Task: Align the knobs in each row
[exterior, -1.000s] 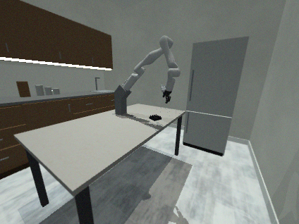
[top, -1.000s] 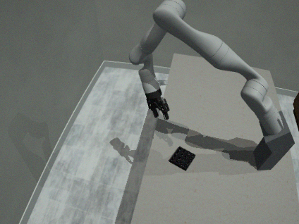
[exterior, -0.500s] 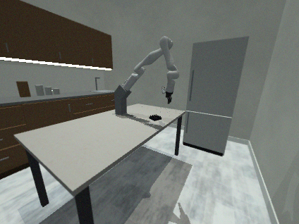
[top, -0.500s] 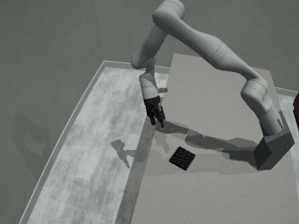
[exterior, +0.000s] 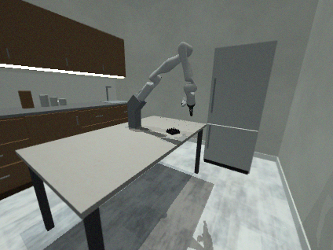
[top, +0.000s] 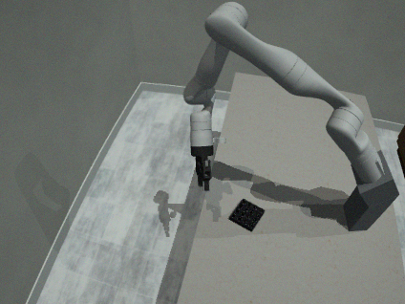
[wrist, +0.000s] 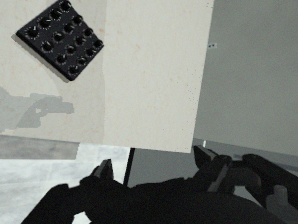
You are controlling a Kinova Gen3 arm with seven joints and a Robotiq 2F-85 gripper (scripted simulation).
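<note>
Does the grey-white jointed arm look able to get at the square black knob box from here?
Probably yes: the black two-fingered gripper hangs open above the table, off to one side of the box, and nothing visible stands between them.
</note>
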